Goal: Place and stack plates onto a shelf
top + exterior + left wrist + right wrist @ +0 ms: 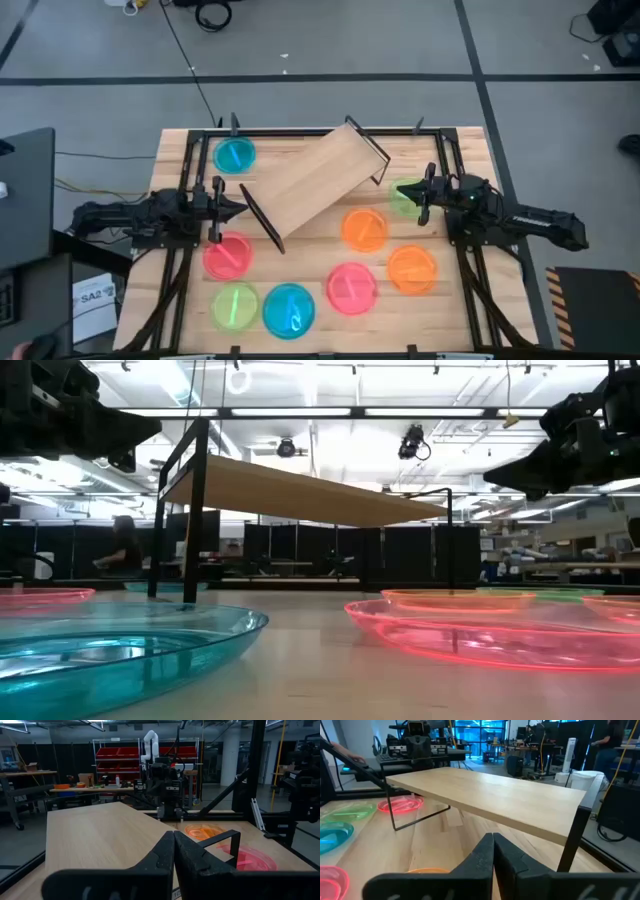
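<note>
**Shelf bare, both pincers pressed together, plates loose around it**

The shelf (312, 182) stands at the middle of the bench (470, 150), skewed so its long axis runs from 8 toward 2 o'clock, with nothing on its board. The left pincer (240, 203) sits at 9 o'clock, just off the shelf's near wire leg; the right pincer (412, 197) sits at 3 o'clock. Each wrist view shows its own fingers closed against each other, holding nothing.

No plate is stacked yet. A blue plate (235, 155) lies at 10 o'clock, a green plate (405, 195) directly under the right pincer at 3 o'clock. Two orange plates (365, 230) (411, 269) lie between 4 and 5 o'clock, a pink plate (351, 288) near 6, a second blue plate (289, 308) and second green plate (233, 305) toward 7, and another pink plate (228, 255) at 8.

Likely hazards, as I judge them: a shut pincer descending on a thin, shallow rim would push the plate along the bench rather than catch it. The left pincer is close enough to the leg that a sideways reach could nudge the light shelf further askew. The board's skew also brings its corners toward both arms, so a carried plate could clip an edge.
</note>
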